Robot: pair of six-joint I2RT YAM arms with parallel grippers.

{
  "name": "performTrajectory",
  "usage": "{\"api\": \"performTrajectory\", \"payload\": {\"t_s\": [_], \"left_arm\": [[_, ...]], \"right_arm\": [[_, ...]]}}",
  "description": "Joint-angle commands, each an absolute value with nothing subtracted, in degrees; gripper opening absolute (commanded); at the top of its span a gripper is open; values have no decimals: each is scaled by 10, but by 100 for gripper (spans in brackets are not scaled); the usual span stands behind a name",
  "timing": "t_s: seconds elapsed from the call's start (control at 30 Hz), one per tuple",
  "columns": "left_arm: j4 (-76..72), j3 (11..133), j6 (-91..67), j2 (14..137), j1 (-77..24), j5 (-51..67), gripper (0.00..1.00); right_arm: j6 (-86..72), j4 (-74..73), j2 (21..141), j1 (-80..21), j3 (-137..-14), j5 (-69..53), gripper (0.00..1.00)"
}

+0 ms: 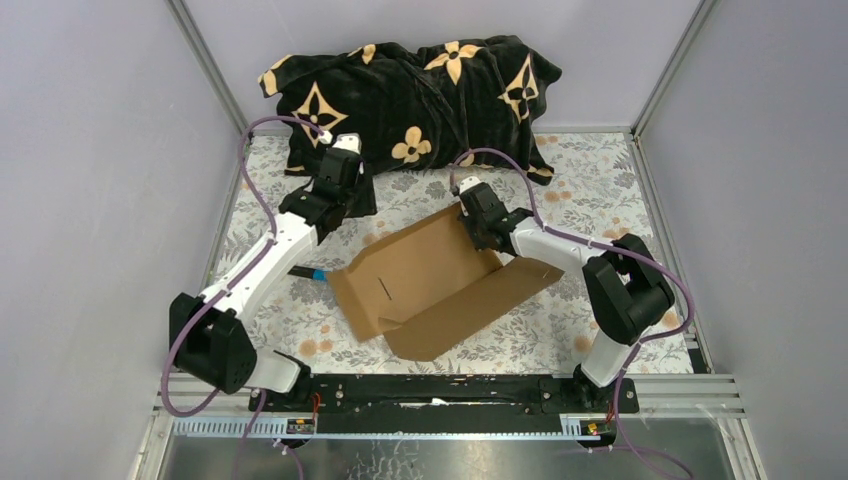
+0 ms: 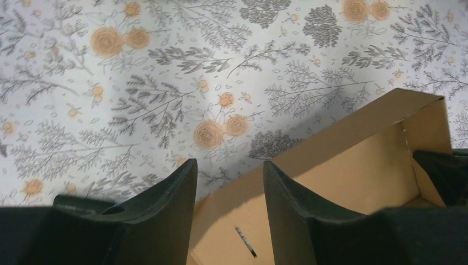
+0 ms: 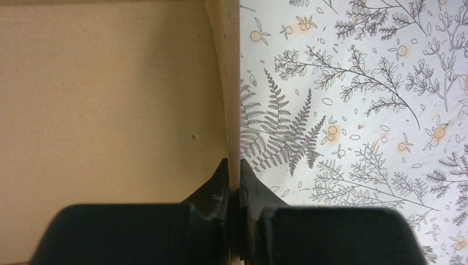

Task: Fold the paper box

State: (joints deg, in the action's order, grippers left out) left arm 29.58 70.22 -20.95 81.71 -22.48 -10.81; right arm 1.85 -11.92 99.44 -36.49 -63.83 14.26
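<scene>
One wall of the paper box [image 3: 110,99] sits pinched in the right claw [image 3: 233,168], while the left claw [image 2: 229,168] gapes nearby.

**Obscured and truncated items, all three views**

Right wrist view: the paper box [image 3: 110,105] runs off the top and left edges. The inner pad faces of the right gripper [image 3: 233,174] are concealed by the wall pinched between them. Left wrist view: the box is cut at the bottom and right edges, as are the finger roots of the left gripper [image 2: 229,164] at the bottom. A dark shape [image 2: 446,175] at the right edge is truncated and unidentified. Overhead: the right gripper's fingertips are lost behind the gripper's own body. A small dark object with a blue end [image 1: 308,271] passes under the left arm [image 1: 275,255]; identity undeterminable.
</scene>
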Motion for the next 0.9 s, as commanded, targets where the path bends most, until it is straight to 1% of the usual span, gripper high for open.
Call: {"api": "performTrajectory", "payload": {"t_s": [0.0, 0.17, 0.33, 0.47, 0.6, 0.77, 0.87], "left_arm": [[305, 667, -234, 767, -218, -161, 54], [309, 631, -252, 720, -193, -173, 54], [317, 604, -265, 685, -178, -187, 54], [323, 588, -277, 670, -176, -194, 55], [322, 576, -289, 663, -172, -196, 55], [319, 568, -294, 652, -167, -227, 57], [300, 552, -303, 659, -153, -200, 59]], "right_arm": [[-38, -65, 962, -365, -622, 172, 0], [-57, -44, 943, -365, -595, 204, 0], [-69, -24, 937, -358, -585, 210, 0], [-84, -9, 921, -338, -571, 207, 0], [-110, 18, 896, -297, -544, 175, 0], [-115, 35, 867, -271, -516, 167, 0], [-120, 58, 847, -267, -495, 162, 0]]}}
